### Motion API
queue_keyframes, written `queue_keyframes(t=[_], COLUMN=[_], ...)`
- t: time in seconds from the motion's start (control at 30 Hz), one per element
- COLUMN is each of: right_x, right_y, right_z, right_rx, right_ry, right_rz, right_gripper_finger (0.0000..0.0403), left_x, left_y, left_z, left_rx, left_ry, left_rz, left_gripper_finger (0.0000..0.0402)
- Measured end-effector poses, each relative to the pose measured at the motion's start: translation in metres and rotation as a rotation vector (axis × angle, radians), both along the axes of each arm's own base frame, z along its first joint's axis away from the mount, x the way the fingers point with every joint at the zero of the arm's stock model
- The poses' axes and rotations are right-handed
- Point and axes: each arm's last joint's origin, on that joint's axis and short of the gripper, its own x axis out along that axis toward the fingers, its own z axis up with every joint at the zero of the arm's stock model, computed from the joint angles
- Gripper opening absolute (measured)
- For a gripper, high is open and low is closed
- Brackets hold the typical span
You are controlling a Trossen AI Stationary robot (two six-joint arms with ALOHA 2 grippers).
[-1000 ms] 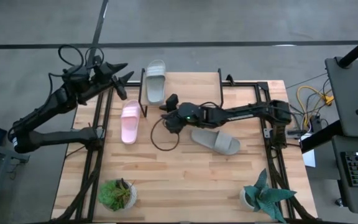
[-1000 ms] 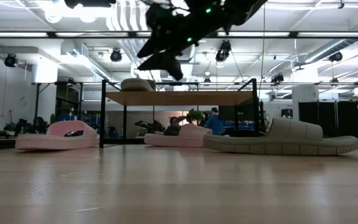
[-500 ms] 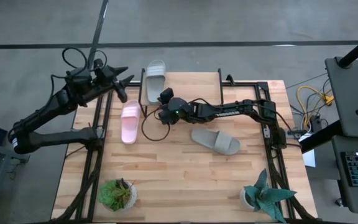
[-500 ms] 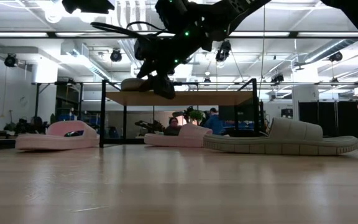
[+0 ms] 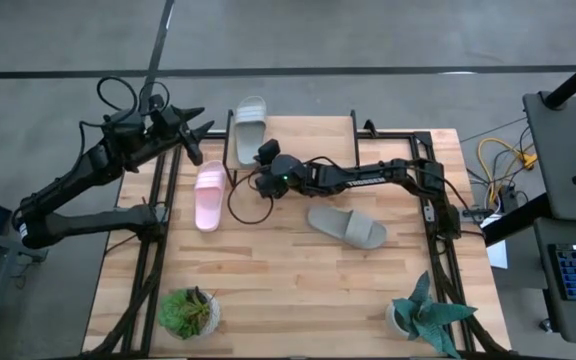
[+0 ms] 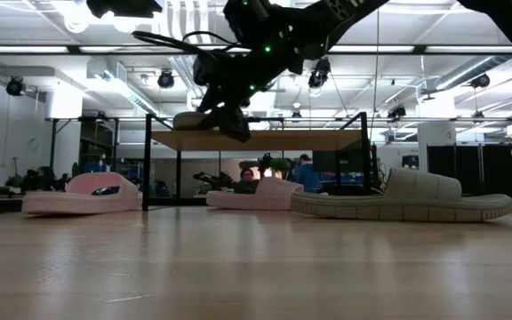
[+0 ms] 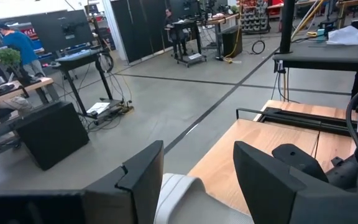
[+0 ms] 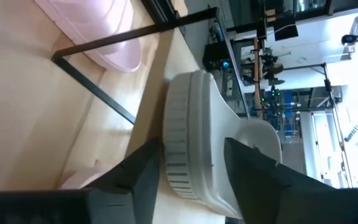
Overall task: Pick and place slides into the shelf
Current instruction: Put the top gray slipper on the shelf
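Note:
A pale grey slide (image 5: 249,128) lies on the left end of the shelf's plank top (image 6: 256,140). My right gripper (image 5: 264,160) reaches from the right, with that slide's near end between its fingers (image 8: 138,171). A pink slide (image 5: 208,195) lies sole-down on the table left of the shelf. In the low view another pink slide (image 6: 260,194) lies under the shelf. The second grey slide (image 5: 346,226) lies on the table to the right. My left gripper (image 5: 196,135) hangs open beyond the table's far left corner, touching nothing. My right gripper has the grey slide's near end (image 8: 182,177) between its two fingers. One finger lies along the ribbed side of the sole, the other over the footbed, short of the strap. The fingers come nearly level from the near right. The slide lies flat on the shelf top.
A black cable loop (image 5: 248,205) hangs under my right arm over the table. Two potted plants (image 5: 188,312) (image 5: 423,318) stand at the near edge. The middle of the wooden table (image 5: 298,280) is bare.
My right gripper has gone from above the table's middle toward the far left, sinking a little, up to the near end of the grey slide on the shelf, then held there. The slides lie where they were.

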Motion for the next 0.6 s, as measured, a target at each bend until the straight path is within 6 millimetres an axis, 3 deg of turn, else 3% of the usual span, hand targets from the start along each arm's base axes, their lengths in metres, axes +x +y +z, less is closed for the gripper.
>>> queue_keyframes(t=[0.33, 0.6], right_x=[0.0000, 0.0013], right_y=[0.0001, 0.0004], right_z=[-0.0003, 0.0019], right_rx=[0.000, -0.019], right_ry=[0.001, -0.020], right_rz=[0.000, 0.008], right_gripper_finger=[0.0070, 0.0050], left_x=[0.0020, 0.0020], left_y=[0.0012, 0.0012], left_z=[-0.0012, -0.0015], left_rx=[-0.004, -0.005], left_ry=[0.008, 0.009], left_rz=[0.000, 0.000], left_gripper_finger=[0.0180, 0.0180])
